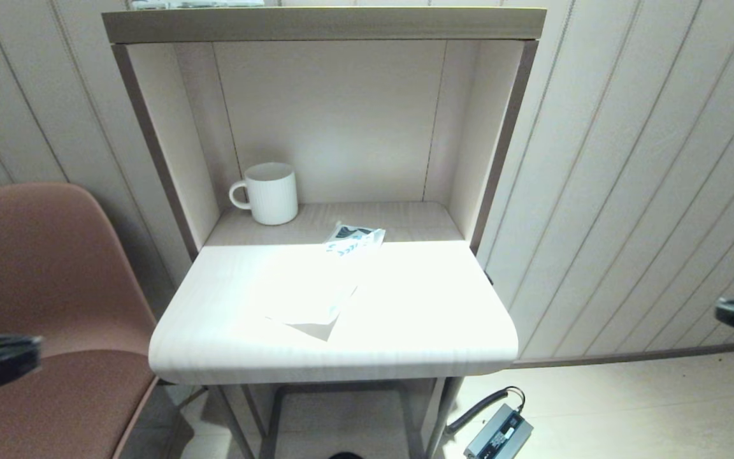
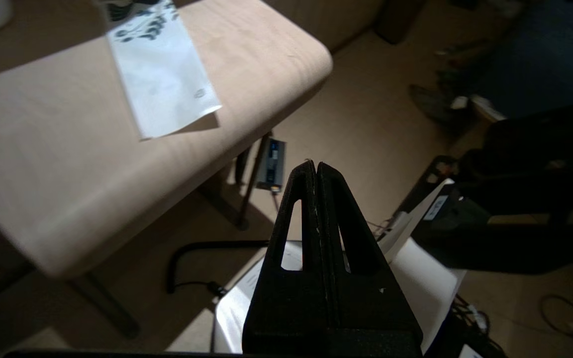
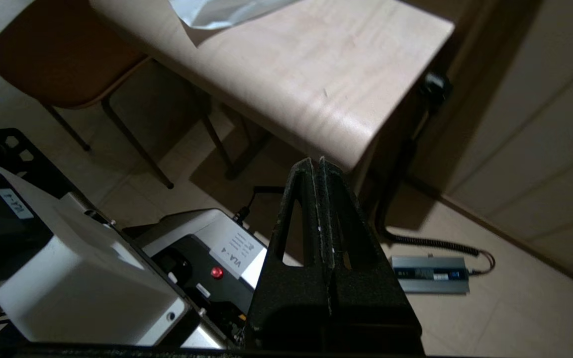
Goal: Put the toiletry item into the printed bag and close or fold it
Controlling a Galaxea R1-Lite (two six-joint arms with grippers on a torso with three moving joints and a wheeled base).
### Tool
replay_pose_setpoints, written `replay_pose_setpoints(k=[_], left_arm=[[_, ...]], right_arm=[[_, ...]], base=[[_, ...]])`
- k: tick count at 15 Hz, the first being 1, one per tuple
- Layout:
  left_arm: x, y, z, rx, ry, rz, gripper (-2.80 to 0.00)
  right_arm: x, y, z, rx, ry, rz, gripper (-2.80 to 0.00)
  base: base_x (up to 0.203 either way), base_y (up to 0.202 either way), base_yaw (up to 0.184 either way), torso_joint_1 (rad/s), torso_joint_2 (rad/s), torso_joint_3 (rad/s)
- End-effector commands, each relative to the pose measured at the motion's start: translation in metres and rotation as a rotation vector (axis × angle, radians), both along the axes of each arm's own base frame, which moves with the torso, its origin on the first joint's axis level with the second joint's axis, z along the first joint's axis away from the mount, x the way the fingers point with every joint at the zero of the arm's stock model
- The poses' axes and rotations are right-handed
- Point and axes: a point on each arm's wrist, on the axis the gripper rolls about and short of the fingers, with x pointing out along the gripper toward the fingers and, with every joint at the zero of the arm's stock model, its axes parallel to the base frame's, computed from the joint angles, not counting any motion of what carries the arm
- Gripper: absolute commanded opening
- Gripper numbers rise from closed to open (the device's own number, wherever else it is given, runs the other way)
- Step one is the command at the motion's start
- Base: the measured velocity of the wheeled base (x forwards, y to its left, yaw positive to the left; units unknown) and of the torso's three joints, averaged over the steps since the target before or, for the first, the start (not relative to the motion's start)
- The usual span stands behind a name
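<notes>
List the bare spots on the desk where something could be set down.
Free: the pale desk top right of the flat white leaf-printed pouch, and its left part between pouch and rounded edge. Tighter: the back recess, where the white ribbed mug stands near the pouch's printed end.

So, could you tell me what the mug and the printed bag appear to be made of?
The mug looks like glazed white ceramic: thick walls, fine vertical ribs, a soft sheen. The printed bag seems a thin, smooth plastic or coated paper: it lies flat with one corner lifting and casting a shadow.
</notes>
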Motion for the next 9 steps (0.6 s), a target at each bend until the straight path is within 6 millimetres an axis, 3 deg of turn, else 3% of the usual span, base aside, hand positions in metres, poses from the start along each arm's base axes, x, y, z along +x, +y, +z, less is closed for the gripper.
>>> replay_pose_setpoints(k=[1, 3, 4, 6, 9], left_arm=[[-0.082, 0.039, -0.027, 0.016, -0.144, 0.262, -2.8], [-0.107, 0.053, -0.059, 0.069, -0.156, 0.455, -2.8], [-0.109, 0.056, -0.076, 0.102, -0.135, 0.528, -2.8], [-0.098, 0.054, -0.103, 0.18, -0.031, 0.616, -2.8], [-0.097, 0.045, -0.115, 0.211, 0.029, 0.763, -2.8]], right_arm=[[-0.056, -0.011, -0.026, -0.004, -0.035, -0.146, -2.8], [-0.076, -0.014, -0.07, -0.026, -0.007, -0.257, -2.8], [-0.08, -0.014, -0.091, -0.034, 0.006, -0.291, -2.8], [-0.083, -0.015, -0.133, -0.053, 0.054, -0.326, -2.8], [-0.077, -0.015, -0.178, -0.073, 0.044, -0.372, -2.8]], base=[[0.0, 0.0, 0.0, 0.0, 0.0, 0.0], [0.0, 0.0, 0.0, 0.0, 0.0, 0.0], [0.0, 0.0, 0.0, 0.0, 0.0, 0.0], [0.0, 0.0, 0.0, 0.0, 0.0, 0.0], [0.0, 0.0, 0.0, 0.0, 0.0, 0.0]])
